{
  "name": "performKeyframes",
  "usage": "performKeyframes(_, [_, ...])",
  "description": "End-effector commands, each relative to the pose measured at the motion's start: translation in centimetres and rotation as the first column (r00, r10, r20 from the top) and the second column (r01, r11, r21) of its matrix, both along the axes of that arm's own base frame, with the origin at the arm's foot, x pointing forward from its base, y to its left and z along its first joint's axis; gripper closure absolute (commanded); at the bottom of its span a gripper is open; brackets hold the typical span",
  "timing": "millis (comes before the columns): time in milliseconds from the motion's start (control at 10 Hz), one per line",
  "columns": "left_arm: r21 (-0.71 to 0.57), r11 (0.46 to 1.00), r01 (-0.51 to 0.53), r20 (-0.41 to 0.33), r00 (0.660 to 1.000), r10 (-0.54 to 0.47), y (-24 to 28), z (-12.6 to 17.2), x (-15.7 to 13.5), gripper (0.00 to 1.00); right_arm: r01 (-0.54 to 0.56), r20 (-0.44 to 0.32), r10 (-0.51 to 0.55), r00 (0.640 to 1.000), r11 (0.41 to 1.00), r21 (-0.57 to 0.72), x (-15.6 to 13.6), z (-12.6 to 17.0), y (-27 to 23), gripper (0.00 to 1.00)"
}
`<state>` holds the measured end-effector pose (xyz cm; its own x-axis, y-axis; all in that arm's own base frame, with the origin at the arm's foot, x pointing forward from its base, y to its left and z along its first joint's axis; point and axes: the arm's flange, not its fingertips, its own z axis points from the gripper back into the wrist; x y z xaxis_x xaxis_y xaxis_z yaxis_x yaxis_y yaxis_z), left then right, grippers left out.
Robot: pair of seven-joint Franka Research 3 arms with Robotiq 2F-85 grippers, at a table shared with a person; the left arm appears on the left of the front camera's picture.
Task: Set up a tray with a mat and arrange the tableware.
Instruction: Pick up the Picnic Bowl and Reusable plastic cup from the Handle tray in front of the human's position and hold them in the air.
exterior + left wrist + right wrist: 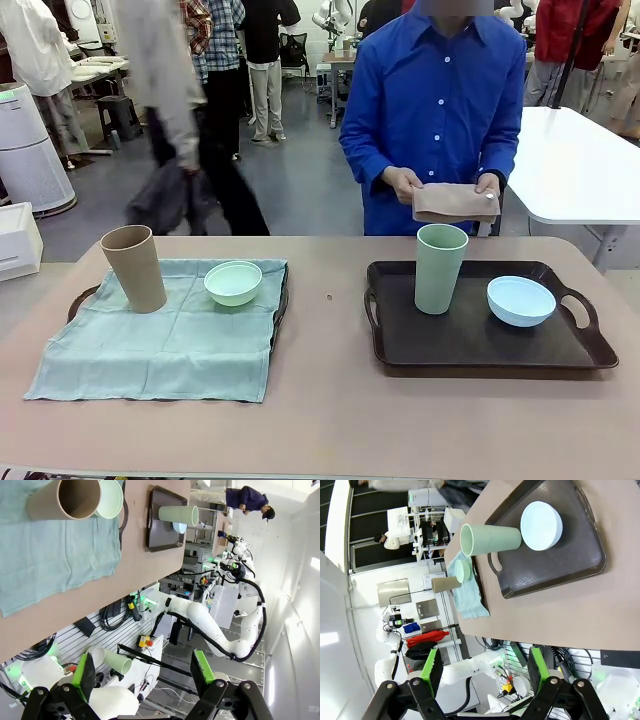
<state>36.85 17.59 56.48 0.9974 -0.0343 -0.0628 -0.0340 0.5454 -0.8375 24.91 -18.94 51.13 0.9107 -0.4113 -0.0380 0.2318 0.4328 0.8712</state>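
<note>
On the left, a teal mat (150, 345) covers a tray (82, 300); a tan cup (133, 268) and a mint green bowl (233, 283) stand on it. The dark bare tray (470, 345) on the right carries a sage green cup (440, 268) and a pale blue bowl (521, 301). Behind that tray a person holds a folded tan mat (455, 202) in both hands. My left gripper (142, 672) is open off the table's near edge, with the tan cup (70, 500) far ahead. My right gripper (482, 670) is also open and holds nothing, back from the dark tray (560, 565).
A small speck (328, 297) lies on the brown tabletop (330, 400) between the trays. A white table (580, 170) stands at the back right. People walk in the room behind, on the left.
</note>
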Motion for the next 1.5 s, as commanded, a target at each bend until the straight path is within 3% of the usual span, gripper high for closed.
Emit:
performKeyframes(0, [-0.016,1.000,-0.019,0.007,1.000,0.019,-0.2,-0.1,0.0,0.00,0.008,-0.001,-0.008,1.000,1.000,0.003,0.1,0.0,0.0,0.11])
performKeyframes(500, [0.000,1.000,0.000,0.000,1.000,0.000,0.0,0.0,0.0,0.00,0.000,0.000,0.000,1.000,1.000,0.000,0.0,0.0,0.0,0.11])
performKeyframes(600, [0.014,0.999,0.047,0.024,0.999,-0.047,-1.0,1.4,0.4,0.00,-0.008,-0.013,0.008,1.000,1.000,-0.012,-0.3,0.5,-0.2,0.11])
performKeyframes(800, [0.090,0.985,0.149,0.095,0.983,-0.157,-4.0,4.3,1.5,0.00,0.071,-0.107,-0.082,0.991,0.992,-0.104,-0.5,2.9,-0.6,0.11])
performKeyframes(1000, [0.195,0.960,0.202,0.143,0.962,-0.232,-7.8,5.4,3.4,0.00,0.047,-0.149,-0.077,0.986,0.979,-0.196,0.4,5.5,0.4,0.11])
performKeyframes(1200, [0.336,0.884,0.325,0.204,0.891,-0.405,-13.1,7.1,5.0,0.00,0.000,-0.197,-0.072,0.978,0.939,-0.344,1.3,7.5,3.2,0.11])
performKeyframes(1400, [0.498,0.754,0.429,0.215,0.781,-0.586,-18.2,8.1,6.0,0.00,-0.085,-0.242,-0.030,0.970,0.889,-0.450,2.6,7.7,6.2,0.11])
